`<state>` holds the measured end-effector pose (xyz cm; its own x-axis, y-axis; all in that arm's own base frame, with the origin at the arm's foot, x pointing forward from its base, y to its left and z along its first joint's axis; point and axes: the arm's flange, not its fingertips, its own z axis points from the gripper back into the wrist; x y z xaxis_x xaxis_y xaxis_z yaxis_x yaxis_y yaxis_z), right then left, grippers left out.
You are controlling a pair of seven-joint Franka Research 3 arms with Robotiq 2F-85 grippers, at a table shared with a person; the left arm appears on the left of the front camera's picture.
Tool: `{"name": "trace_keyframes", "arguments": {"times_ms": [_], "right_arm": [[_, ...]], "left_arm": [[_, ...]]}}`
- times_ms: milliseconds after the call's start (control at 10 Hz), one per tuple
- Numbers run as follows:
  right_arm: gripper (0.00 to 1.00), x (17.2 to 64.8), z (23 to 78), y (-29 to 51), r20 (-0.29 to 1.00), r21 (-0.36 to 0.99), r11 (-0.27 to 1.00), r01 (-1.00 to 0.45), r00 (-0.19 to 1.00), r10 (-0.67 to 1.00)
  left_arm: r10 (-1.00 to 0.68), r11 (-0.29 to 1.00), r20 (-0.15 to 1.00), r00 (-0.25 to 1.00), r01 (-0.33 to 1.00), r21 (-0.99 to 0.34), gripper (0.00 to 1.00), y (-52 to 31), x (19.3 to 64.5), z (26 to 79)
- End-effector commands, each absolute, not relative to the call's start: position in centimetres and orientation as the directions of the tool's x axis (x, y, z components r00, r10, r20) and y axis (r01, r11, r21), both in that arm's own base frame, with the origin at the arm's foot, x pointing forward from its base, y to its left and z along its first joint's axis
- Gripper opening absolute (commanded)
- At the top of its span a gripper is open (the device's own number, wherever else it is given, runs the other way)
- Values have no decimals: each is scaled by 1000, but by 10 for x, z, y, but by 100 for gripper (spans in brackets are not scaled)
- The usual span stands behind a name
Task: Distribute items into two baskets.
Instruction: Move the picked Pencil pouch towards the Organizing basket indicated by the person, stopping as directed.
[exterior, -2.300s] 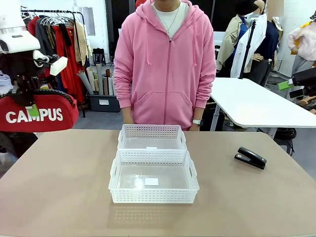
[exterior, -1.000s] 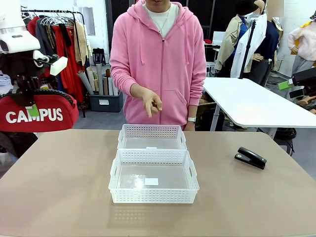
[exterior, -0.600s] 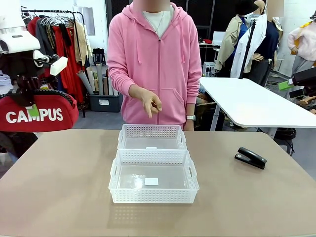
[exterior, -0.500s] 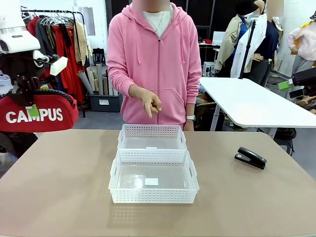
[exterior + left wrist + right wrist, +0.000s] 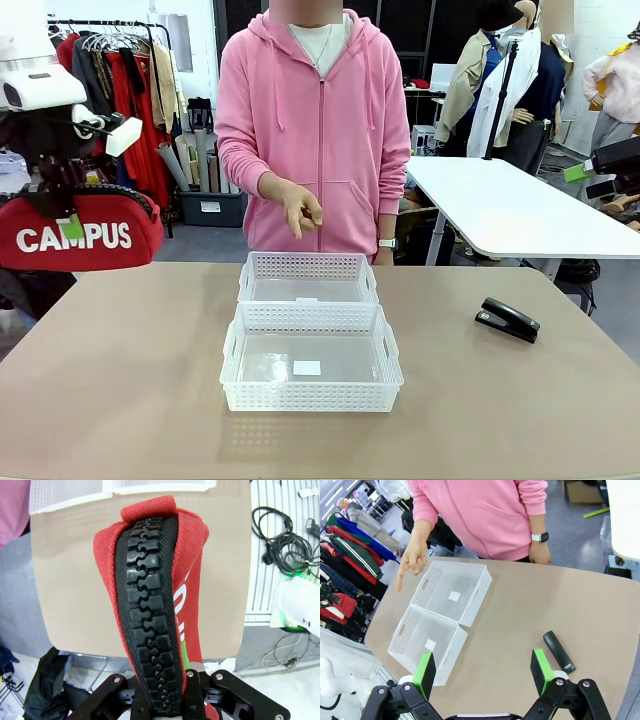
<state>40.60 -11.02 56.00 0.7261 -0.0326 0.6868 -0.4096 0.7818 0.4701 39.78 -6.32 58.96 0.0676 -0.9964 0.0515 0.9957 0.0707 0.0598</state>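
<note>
The red "CAMPUS" pouch [image 5: 75, 235] hangs in the air at the far left, beyond the table's left corner, with my left gripper [image 5: 68, 205] shut on its top. In the left wrist view the pouch [image 5: 150, 605] and its black zip run up from between the fingers [image 5: 192, 680]. Two white lattice baskets stand end to end mid-table, the far basket [image 5: 307, 266] and the near basket [image 5: 310, 398]. The black stapler [image 5: 508, 319] lies at the right. My right gripper [image 5: 483, 672] is open high above the table, out at the far right beyond the stapler [image 5: 559, 652].
A person in a pink hoodie stands at the far edge with one hand [image 5: 300, 208] held out above the far basket, fingers pointing down. A white table [image 5: 510, 215] stands behind on the right and a clothes rack [image 5: 130, 90] behind on the left.
The person raised a hand from their side to over the far basket. My left gripper and the pouch shifted slightly right. The right gripper, baskets and stapler stayed put.
</note>
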Motion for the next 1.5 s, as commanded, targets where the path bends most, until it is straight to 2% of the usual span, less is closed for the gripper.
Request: {"name": "trace_keyframes", "arguments": {"times_ms": [0, 300, 700, 1400], "right_arm": [[100, 407, 561, -110, 694, 476, 772, -420, 719, -37], [100, 407, 561, -110, 694, 476, 772, -420, 719, -37], [100, 407, 561, -110, 694, 476, 772, -420, 719, -37], [100, 407, 561, -110, 694, 476, 772, -420, 719, -37]], "left_arm": [[-997, 63, 54, 59, 995, 79, 0, -67, 381, 581], [-999, -3, 51, -8, 995, 95, 0, -90, 359, 560], [-997, 64, 52, 59, 994, 86, 0, -122, 361, 538], [-994, 25, 111, 14, 994, 103, 0, -189, 359, 494]]}}
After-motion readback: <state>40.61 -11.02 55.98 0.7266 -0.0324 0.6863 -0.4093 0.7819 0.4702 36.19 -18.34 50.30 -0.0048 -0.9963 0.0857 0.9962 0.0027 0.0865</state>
